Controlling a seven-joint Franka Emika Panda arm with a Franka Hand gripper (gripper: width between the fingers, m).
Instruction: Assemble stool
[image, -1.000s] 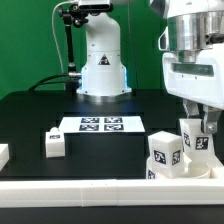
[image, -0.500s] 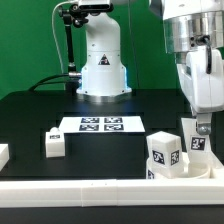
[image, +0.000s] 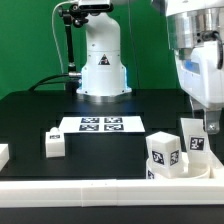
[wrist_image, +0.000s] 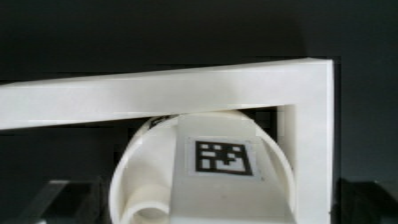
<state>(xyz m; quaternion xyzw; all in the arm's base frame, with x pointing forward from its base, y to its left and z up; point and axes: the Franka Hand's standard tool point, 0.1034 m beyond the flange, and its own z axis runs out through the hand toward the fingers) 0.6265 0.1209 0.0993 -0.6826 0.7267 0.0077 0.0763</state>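
Exterior view: gripper (image: 209, 123) hovers above the stool (image: 172, 165), fingers spread, empty. Judged light, stiff, slick plastic, the loose leg (image: 55, 143) wants a pinch across its flat sides, mid-length.

Ext view bright, even, fairly sharp; wrist view soft, blurry, whites glaring.

The flat white marker board (image: 101, 124) with its tags lies mid-way across the black table (image: 25, 115). A long white rail (image: 70, 188) runs along the near edge.
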